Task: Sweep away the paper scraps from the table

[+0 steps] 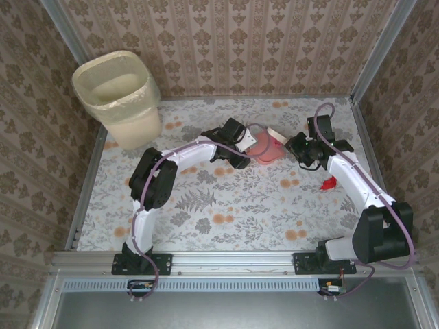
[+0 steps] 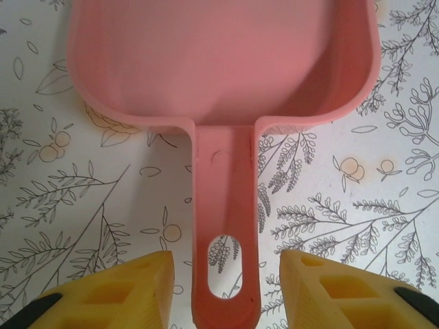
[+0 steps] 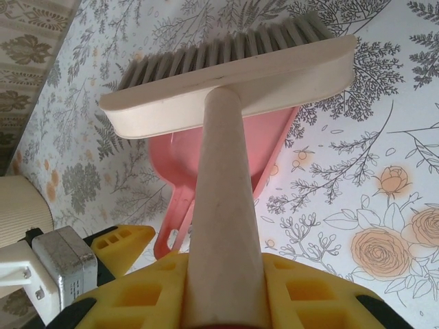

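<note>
Looking down from above, the bench (image 1: pixel 226 205) with its fern and dot cloth carried one red paper scrap (image 1: pixel 330 182). It lay just beside the right arm (image 1: pixel 353 179), well apart from the pink dustpan (image 1: pixel 264 149). The dustpan sat on the far middle of the bench, between the two wrists. The left arm (image 1: pixel 185 154) reached to it from the left. A cream bin (image 1: pixel 120 96) with a bag inside stood at the far left corner.

In the left wrist view, the dustpan lay flat on the cloth with its handle (image 2: pixel 225 205) pointing back toward the camera. The left jaws were released. One yellow finger (image 2: pixel 123 291) stood on each side of the handle's end, near the oval hole, and a strip of cloth showed in each gap. The part of the pan seen here was plain pink.

In the right wrist view, the right jaws were clenched on the cream handle of a brush (image 3: pixel 233 89). The yellow pads pressed the handle on both sides. The brush head was crosswise, with its grey bristles pointing away from the camera, and it covered the open mouth of the dustpan. I could not tell whether the bristles touched the cloth. A yellow finger of the left jaws showed just beside the dustpan's handle, and the bin was at the left edge.
</note>
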